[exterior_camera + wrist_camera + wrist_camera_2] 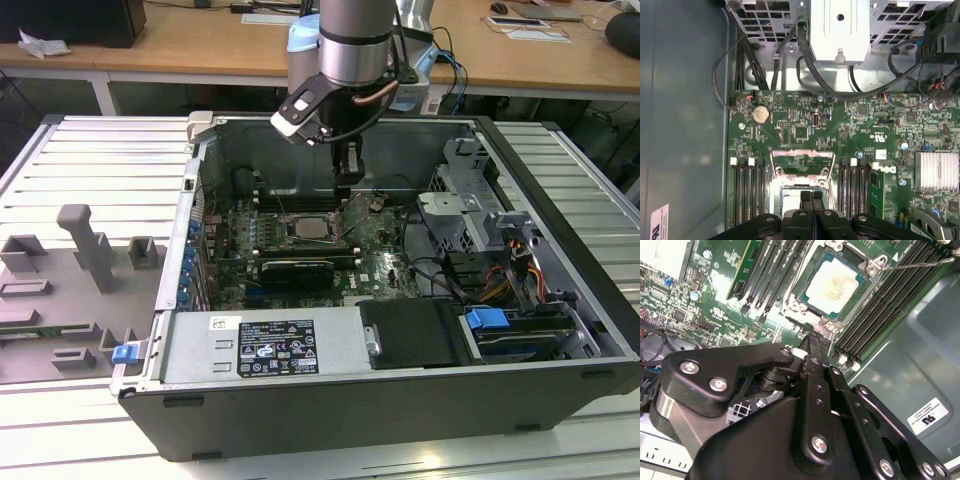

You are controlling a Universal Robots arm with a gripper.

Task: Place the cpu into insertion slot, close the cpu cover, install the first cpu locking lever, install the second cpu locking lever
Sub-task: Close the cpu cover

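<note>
cpu [312,228] lies flat in the insertion slot [874,265] near the middle of the exterior view, on the green board inside the open computer case [400,425]. in the second wrist view its pale metal top [832,282] faces up inside the slot's silvery rim, with long black memory slots [880,305] on either side. the cpu cover [802,152] is not closed: in the first wrist view it stands raised off the socket and green board shows through its square opening. a thin locking lever [920,261] juts out unlatched beside the socket. the arm comes down from the upper middle of the exterior view, and the gripper [345,182] hangs just above the board at the socket's far edge. in both wrist views its two fingers [806,199] are pressed together with nothing between them, the tip [812,342] close to the raised cover. the case rests on a ribbed metal table [100,150], with grey fixtures [90,250] at the exterior view's left.
</note>
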